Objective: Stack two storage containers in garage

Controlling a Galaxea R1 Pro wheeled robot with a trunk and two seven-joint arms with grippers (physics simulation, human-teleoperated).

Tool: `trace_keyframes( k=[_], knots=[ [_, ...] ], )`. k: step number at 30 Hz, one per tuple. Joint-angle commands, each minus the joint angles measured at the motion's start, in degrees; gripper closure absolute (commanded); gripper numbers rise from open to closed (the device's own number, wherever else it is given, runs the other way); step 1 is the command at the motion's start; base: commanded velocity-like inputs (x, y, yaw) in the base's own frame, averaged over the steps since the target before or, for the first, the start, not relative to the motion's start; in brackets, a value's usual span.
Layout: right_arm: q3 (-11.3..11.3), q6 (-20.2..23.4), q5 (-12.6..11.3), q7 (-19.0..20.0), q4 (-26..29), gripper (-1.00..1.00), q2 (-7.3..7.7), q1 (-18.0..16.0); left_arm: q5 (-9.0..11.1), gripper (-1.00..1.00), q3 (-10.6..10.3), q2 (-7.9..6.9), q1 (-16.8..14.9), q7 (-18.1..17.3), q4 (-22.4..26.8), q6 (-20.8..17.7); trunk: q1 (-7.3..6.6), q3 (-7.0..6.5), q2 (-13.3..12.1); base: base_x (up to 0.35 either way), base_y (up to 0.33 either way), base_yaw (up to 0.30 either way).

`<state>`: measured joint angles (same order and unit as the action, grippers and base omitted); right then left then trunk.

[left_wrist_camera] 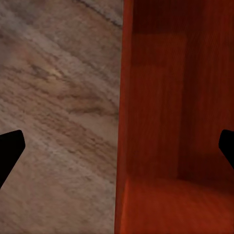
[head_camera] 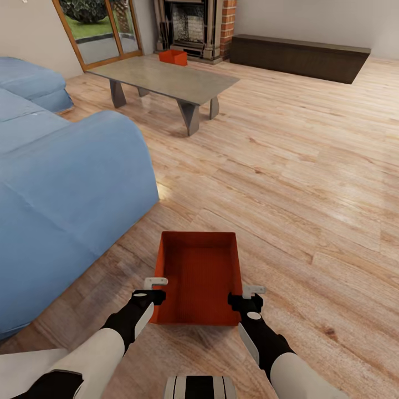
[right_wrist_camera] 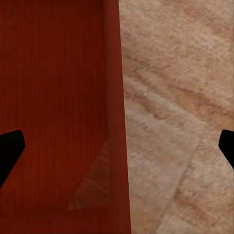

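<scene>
The nearer storage container (head_camera: 199, 280) sat on the light wood floor (head_camera: 310, 183) of the living room, directly in front of the robot, with the left pincer (head_camera: 151, 290) at its left wall and the right pincer (head_camera: 248, 296) at its right wall. Both wrist views showed each pincer spread apart, one dark fingertip (left_wrist_camera: 10, 146) outside over the planks and the other over the bin's interior, so that a wall (left_wrist_camera: 123, 117) ran between them; the same straddling held on the right, where the wall (right_wrist_camera: 115, 117) lay between the tips. Neither was clamped yet. The bin looked rigid, thin-walled and empty, so probably light, though its smooth sides might slip; gripping the two opposite long walls near the rim seemed the sensible hold, and keeping it level would matter. The second storage container (head_camera: 173, 56) stood well away on the floor behind the low grey table (head_camera: 166, 78), in front of the brick fireplace (head_camera: 197, 25). The blue sofa (head_camera: 61, 210) crowded the left side and could catch the left arm when turning; the floor to the right looked open.
</scene>
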<state>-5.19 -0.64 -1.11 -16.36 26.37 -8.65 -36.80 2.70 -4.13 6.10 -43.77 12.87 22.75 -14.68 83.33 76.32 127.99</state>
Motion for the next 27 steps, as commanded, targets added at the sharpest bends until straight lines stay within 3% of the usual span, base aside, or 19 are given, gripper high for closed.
trace_keyframes(
  k=[1, 20, 27],
  knots=[
    [-0.3, -0.1, -0.1, -0.4, 0.1, -1.00, 0.03, 0.0, 0.3, -1.00, -0.4, -0.04, 0.0, 0.4, 0.1, -0.3, -0.01, 0.03, 0.0, 0.000, 0.000, 0.000],
    [-0.2, -1.4, -0.1, 2.7, 0.8, -1.00, -0.19, -0.1, 0.4, -1.00, -0.3, -0.04, 0.0, 0.4, 0.1, -0.3, -0.01, 0.03, 0.0, 0.000, 0.000, 0.000],
    [-0.3, -1.5, 0.1, 2.7, 0.8, -1.00, -1.35, 0.0, 0.4, -1.00, -0.3, -0.04, 0.0, 0.4, 0.1, -0.3, 1.53, 1.29, 2.8, 0.000, 0.000, 0.000]
  ],
)
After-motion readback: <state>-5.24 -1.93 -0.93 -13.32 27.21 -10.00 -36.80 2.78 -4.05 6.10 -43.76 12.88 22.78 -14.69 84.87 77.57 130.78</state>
